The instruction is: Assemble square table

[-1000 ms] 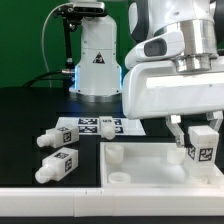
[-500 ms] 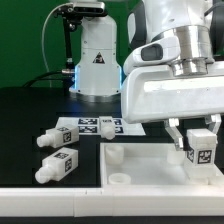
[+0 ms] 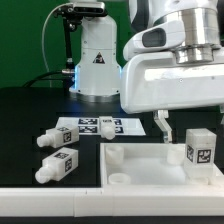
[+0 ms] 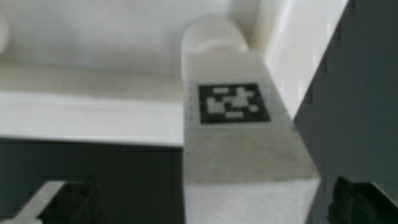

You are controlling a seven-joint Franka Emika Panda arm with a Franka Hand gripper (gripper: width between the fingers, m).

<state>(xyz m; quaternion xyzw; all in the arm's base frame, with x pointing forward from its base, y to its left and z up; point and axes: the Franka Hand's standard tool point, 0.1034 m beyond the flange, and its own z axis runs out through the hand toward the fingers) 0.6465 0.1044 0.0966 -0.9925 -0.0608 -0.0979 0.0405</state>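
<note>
Three spare legs lie on the bench at the exterior view's left, tabletop beside them with a leg upright in its right corner, end effector open astride it, so I'd guess next is regripping to twist it home.

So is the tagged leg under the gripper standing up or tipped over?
Upright: the leg stands on end at a corner of the square top, its tag facing the exterior camera.

White leg, black-and-white tag; white top.
</note>
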